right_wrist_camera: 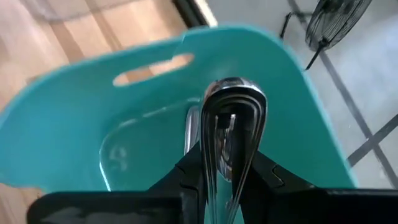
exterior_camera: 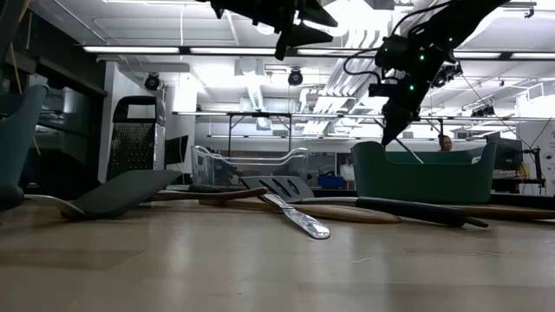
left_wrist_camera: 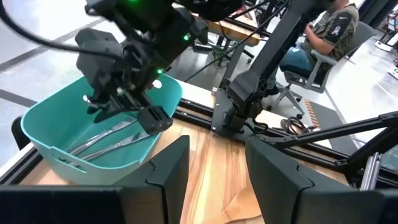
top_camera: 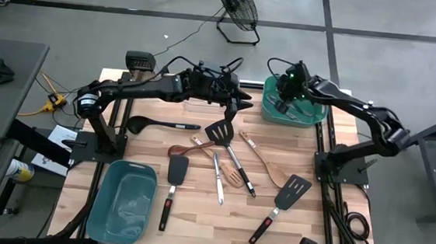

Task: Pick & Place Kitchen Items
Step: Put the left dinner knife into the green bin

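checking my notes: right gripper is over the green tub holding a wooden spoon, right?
Not quite: the right gripper is over the green tub, but it is shut on a silvery metal utensil, not a wooden spoon. The right wrist view shows its shiny handle between the fingers.

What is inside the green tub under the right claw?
Inside the green tub, silvery metal utensils lie on the bottom. The right claw holds another metal utensil upright above them. The claw covers part of the tub's inside, so an exact count is not possible.
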